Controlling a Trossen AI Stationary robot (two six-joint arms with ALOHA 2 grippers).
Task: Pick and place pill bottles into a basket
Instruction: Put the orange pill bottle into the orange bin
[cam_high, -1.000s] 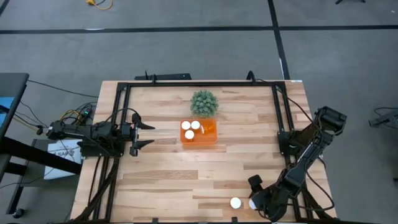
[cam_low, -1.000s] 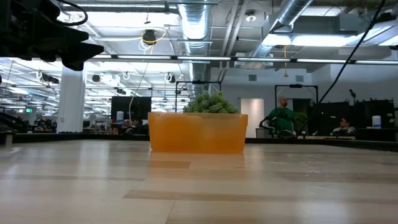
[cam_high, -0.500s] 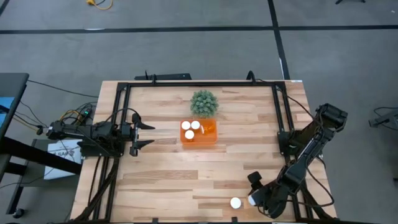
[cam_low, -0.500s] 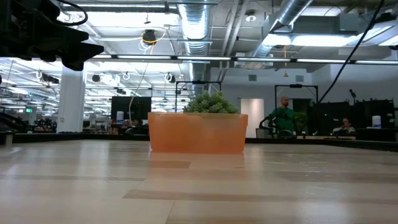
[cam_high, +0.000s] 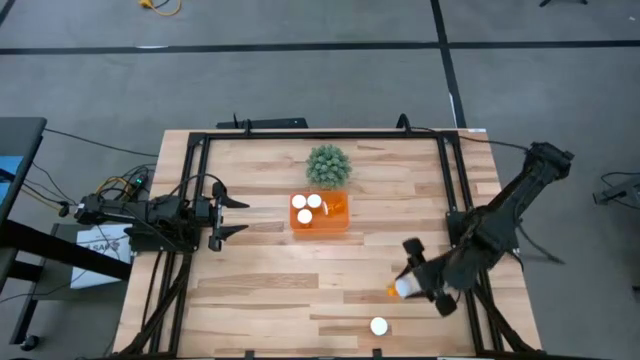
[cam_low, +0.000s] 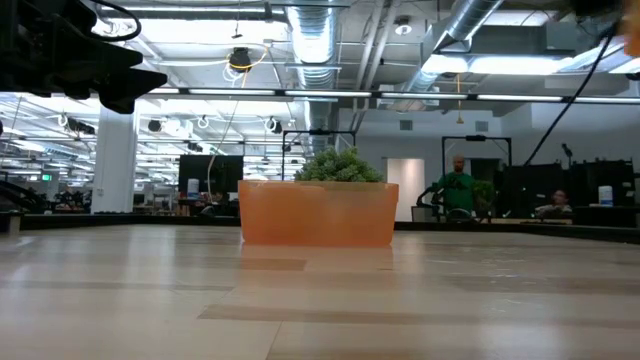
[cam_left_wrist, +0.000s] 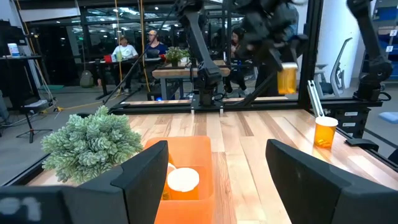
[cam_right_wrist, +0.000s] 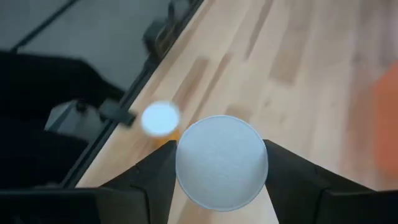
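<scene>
White-capped pill bottle (cam_right_wrist: 221, 162) sits clamped between the right gripper (cam_high: 415, 284) fingers, lifted above the table's front right; the left gripper (cam_high: 232, 217) waits spread apart, left of the basket (cam_high: 320, 215).

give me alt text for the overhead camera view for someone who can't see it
The right gripper holds a pill bottle above the wooden table, with one bottle standing near the front edge. Mid-table, an orange basket holds four white-capped bottles beside a green plant; the left gripper waits, open.

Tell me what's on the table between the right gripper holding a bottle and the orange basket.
Nothing: in the high view only bare wood lies between the right gripper, shut on a pill bottle, and the basket.
</scene>
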